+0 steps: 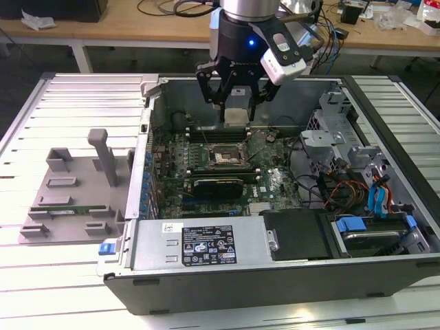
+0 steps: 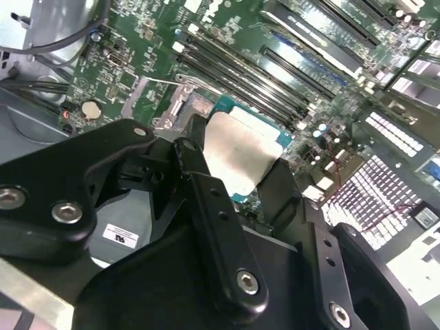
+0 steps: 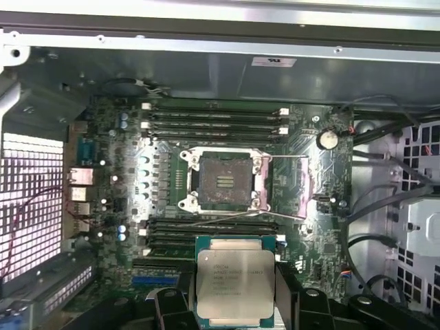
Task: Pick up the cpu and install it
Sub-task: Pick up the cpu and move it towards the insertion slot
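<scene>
Currently, nearest my wrist cameras, the black claw is pinching the cpu by two opposite edges, one finger on each side. The chip sits flat between them, its silver-grey top and thin green rim plain in both wrist views.

I see the cpu held in the air above the motherboard, not touching it. In the first wrist view it hangs over the rows of memory slots, apart from the socket. That socket is a square black well in a metal frame, with its middle uncovered and a thin wire lever lying out to one side.

Around the board stand the walls of an open computer case, lying on its side. A metal box with a label fills its near edge, with bundled cables towards the exterior view's right.

The case rests on a slatted metal counter. On the exterior view's left, well apart from the claw, is a grey fixture with an upright post.

Farthest off, wooden desks carry loose cables.
</scene>
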